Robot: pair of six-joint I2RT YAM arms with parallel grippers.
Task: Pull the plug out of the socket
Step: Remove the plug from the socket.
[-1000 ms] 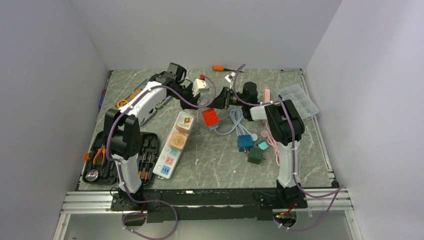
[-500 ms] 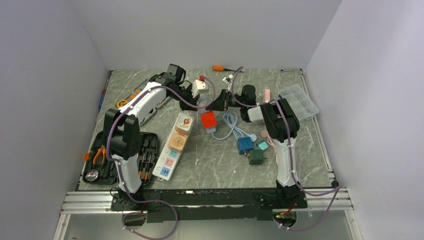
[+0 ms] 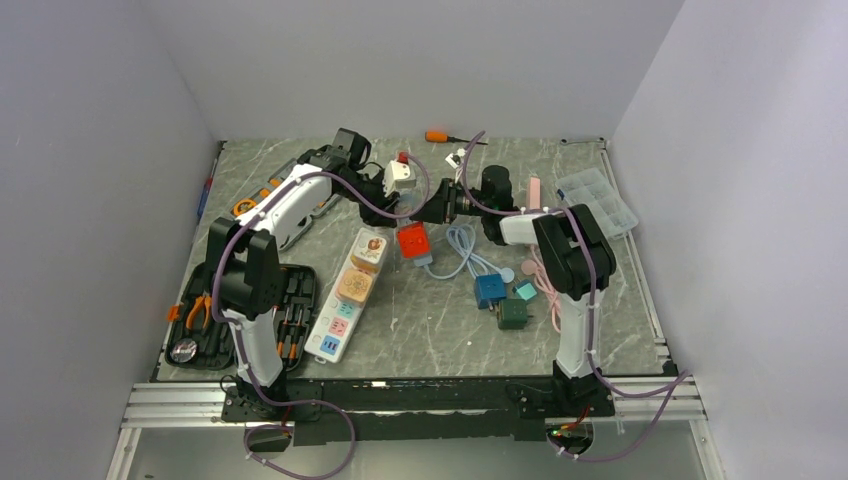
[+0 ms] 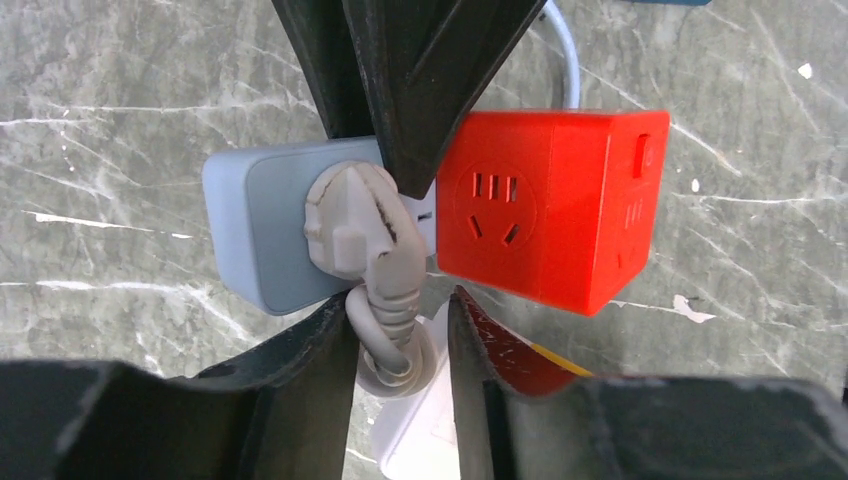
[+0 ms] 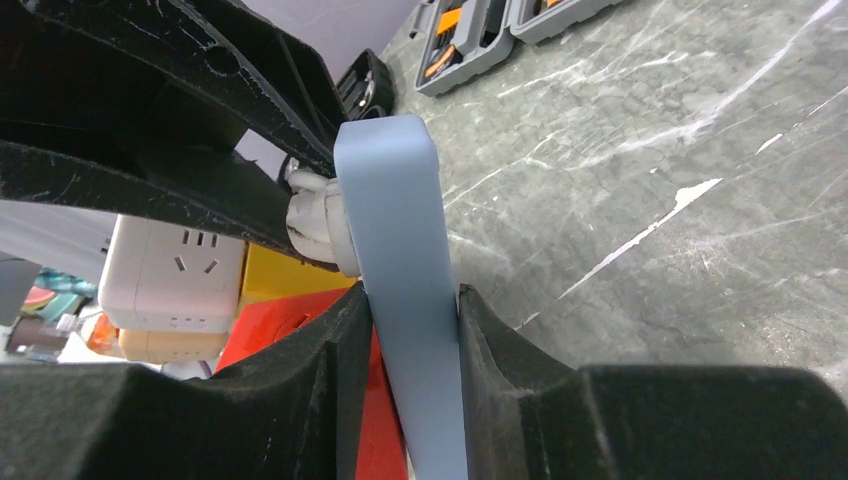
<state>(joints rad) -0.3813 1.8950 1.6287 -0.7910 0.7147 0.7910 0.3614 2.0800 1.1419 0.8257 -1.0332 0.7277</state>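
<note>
A grey plug (image 4: 345, 220) sits in the face of a grey-blue socket block (image 4: 265, 230), held just above the table. Its cable hangs down between the fingers of my left gripper (image 4: 400, 305). Those fingers stand open, the cable resting against one and a gap beside the other. My right gripper (image 5: 412, 295) is shut on the broad faces of the socket block (image 5: 395, 220), with the plug (image 5: 315, 215) on its left face. From above, both grippers meet at the table's back middle, left (image 3: 398, 203) and right (image 3: 436, 205).
A red cube socket (image 4: 550, 220) lies beside the block. A white power strip (image 3: 348, 290) with adapters, a tool case (image 3: 245, 315), blue (image 3: 490, 287) and green (image 3: 513, 313) cubes, a clear organiser box (image 3: 597, 200) and a white adapter (image 3: 400, 173) lie around.
My left gripper's jaws have opened from shut around the plug's cable. The right gripper has closed a little on the socket block and shifted slightly left.
</note>
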